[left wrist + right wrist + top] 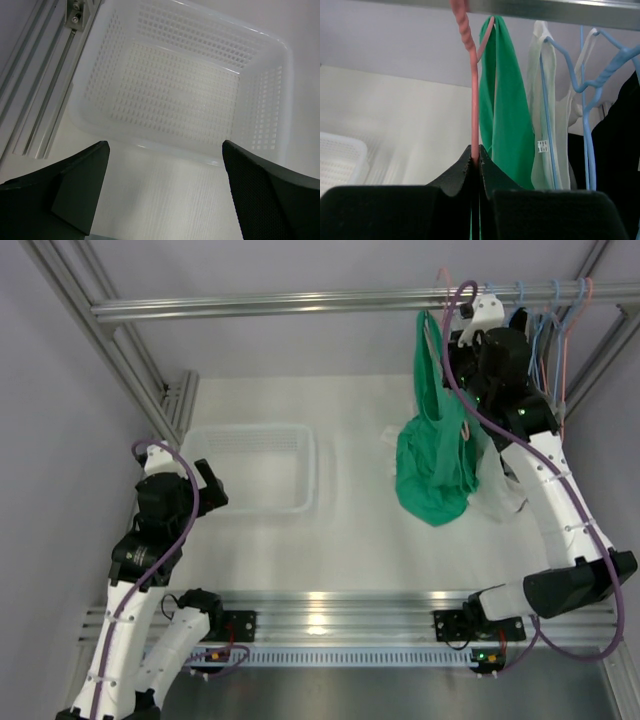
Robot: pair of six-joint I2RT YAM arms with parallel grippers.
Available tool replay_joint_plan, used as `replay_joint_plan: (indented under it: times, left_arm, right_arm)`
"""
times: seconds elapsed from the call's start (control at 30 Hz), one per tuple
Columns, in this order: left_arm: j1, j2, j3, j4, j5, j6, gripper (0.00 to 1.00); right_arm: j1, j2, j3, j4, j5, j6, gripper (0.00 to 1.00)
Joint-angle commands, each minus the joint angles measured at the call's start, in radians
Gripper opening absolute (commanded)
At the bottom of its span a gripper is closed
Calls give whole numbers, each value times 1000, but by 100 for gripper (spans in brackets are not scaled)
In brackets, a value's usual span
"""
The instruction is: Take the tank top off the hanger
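A green tank top point(432, 462) hangs by one strap point(502, 90) from a pink hanger point(474, 95) hooked on the metal rail point(300, 305) at the back right. Its body droops in a bunch toward the table. My right gripper point(475, 152) is raised at the rail and shut on the hanger's thin pink arm, just left of the green strap. My left gripper point(165, 145) hovers open and holding nothing over the near edge of a white basket point(100, 70). In the top view it point(215, 485) sits at the left.
The perforated white basket point(250, 440) lies on the table left of centre. Right of the green top hang a pale garment point(542, 100) and blue hangers point(585, 100), with several more hangers point(545, 310) along the rail. Frame posts stand at both sides.
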State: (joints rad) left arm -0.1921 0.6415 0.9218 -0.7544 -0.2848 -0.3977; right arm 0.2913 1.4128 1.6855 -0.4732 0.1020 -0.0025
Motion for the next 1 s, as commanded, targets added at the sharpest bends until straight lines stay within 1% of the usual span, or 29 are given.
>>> replay_joint_plan:
  times: [0.0, 0.27, 0.4, 0.5, 0.57, 0.7, 0.73, 0.8, 0.83, 0.87, 0.9, 0.93, 0.97]
  left_arm:
    - [-4, -5, -8, 63, 3, 0, 99]
    - [-4, -13, -8, 61, 3, 0, 99]
    - [-4, -11, -8, 63, 4, 2, 99]
    - [-4, -6, -8, 63, 9, 0, 99]
    - [-4, 3, -5, 64, 28, 11, 99]
    - [-4, 38, 25, 119, 232, 33, 99]
    - [-4, 53, 64, 131, 353, 31, 99]
    - [-7, 113, 118, 185, 465, 13, 99]
    - [-21, 136, 173, 208, 572, 4, 99]
    - [-38, 186, 205, 231, 610, -21, 99]
    - [-65, 214, 236, 253, 633, -35, 99]
    - [-154, 237, 262, 315, 645, -49, 99]
    - [-218, 292, 308, 352, 622, -53, 99]
  right_arm:
    - [-12, -80, -26, 255, -31, 51, 0]
    - [-12, -152, -110, 294, -93, 70, 0]
    - [-12, -201, -199, 308, -133, 96, 0]
    - [-14, -251, -262, 308, -177, 122, 0]
    - [-14, -293, -293, 306, -244, 131, 0]
    - [-12, -383, -387, 308, -335, 173, 0]
    - [-8, -423, -401, 309, -373, 182, 0]
    - [-1, -465, -456, 311, -403, 209, 0]
    - [3, -509, -474, 315, -422, 220, 0]
    - [6, -531, -490, 315, -432, 237, 0]
    - [14, -569, -518, 314, -447, 246, 0]
    - [16, -589, -530, 311, -476, 257, 0]
    - [16, -609, -543, 305, -493, 281, 0]
